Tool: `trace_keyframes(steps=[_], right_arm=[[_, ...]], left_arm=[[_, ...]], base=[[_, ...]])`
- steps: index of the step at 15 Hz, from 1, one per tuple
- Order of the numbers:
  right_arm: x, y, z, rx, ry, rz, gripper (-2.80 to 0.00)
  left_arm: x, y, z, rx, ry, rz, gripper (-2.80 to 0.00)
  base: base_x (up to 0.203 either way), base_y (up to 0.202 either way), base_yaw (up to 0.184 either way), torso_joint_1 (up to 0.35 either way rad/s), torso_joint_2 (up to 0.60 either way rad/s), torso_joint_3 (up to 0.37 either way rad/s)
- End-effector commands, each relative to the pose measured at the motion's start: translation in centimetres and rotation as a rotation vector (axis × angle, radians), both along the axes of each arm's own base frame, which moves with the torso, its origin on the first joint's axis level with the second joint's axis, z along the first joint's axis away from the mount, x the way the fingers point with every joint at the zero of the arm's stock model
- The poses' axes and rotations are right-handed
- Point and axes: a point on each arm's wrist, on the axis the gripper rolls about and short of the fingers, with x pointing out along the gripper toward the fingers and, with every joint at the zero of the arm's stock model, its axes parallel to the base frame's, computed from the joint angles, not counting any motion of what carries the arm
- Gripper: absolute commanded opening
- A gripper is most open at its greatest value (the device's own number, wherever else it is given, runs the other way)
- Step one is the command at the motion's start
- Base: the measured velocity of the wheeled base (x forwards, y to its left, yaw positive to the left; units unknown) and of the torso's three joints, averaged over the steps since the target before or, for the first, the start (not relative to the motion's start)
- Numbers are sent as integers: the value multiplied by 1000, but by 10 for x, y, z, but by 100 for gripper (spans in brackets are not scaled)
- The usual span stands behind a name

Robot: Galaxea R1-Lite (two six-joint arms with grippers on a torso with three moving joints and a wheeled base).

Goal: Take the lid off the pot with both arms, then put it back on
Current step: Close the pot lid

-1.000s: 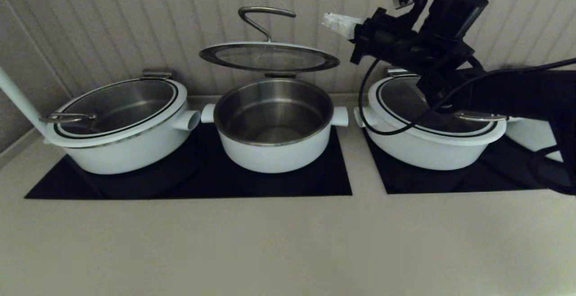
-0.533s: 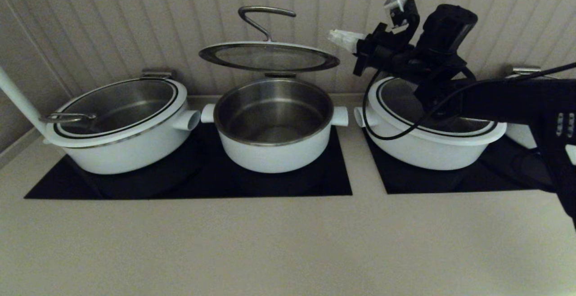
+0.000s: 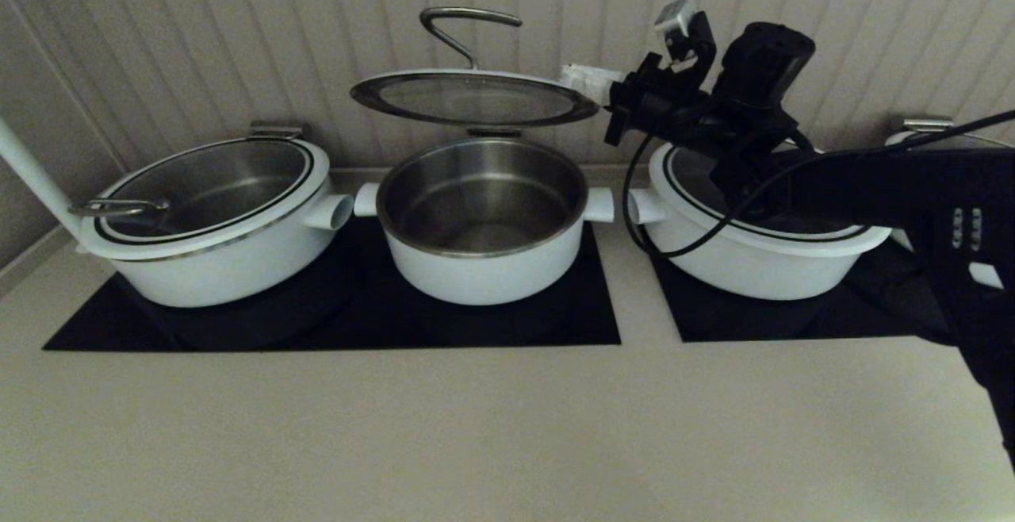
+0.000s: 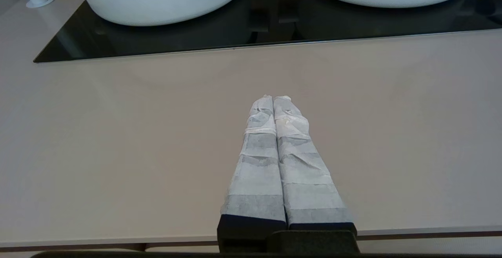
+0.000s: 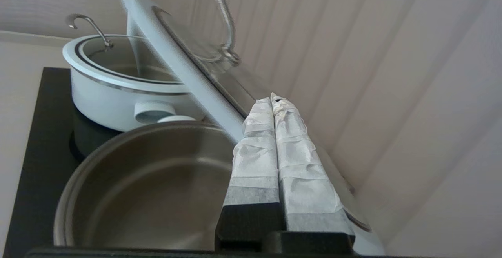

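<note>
The round glass lid with white rim and curved steel handle [image 3: 474,98] is standing raised over the small deep white pot [image 3: 482,220] at frame centre. The right gripper [image 3: 583,78], fingers pressed together, is hovering at its right edge; next it likely needs to press the lid down. The left gripper [image 4: 274,100], also pressed together, is hanging over the bench [image 4: 117,132].

On the table [image 3: 476,427], the pot [image 3: 482,220] sits between two wider pots: one [image 3: 214,220] on its left, sharing its mat [image 3: 333,324], the other [image 3: 761,236] on its right on a separate mat [image 3: 793,316]. The lid [image 3: 474,98] stands raised above the pot's rear rim, before the back wall [image 3: 238,30]. The right tool [image 3: 583,78] lies just beside the lid's right edge, above the gap between the pot and the right-hand pot; the left tool [image 4: 273,101] lies over bare table, in front of the mat.
</note>
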Motion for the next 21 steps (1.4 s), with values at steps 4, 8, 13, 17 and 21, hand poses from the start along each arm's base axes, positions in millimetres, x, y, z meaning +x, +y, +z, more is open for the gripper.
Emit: trace_keyframes(steps=[4, 8, 13, 17, 21], right_arm=[[0, 6, -3, -10, -10, 12, -280], [-2, 9, -3, -10, -11, 19, -280], [-3, 11, -3, -13, -17, 24, -280], [-6, 18, -5, -20, -17, 37, -280], [-5, 25, -10, -33, -24, 43, -280]], left_arm=[[0, 0, 0, 0, -1, 0, -280], [0, 0, 0, 0, 0, 0, -280], [0, 0, 0, 0, -1, 0, -280], [0, 0, 0, 0, -1, 0, -280], [0, 0, 0, 0, -1, 0, -280]], base=[[0, 0, 0, 0, 0, 0], [0, 0, 0, 0, 0, 0], [0, 0, 0, 0, 0, 0], [0, 0, 0, 0, 0, 0], [0, 0, 0, 0, 0, 0]])
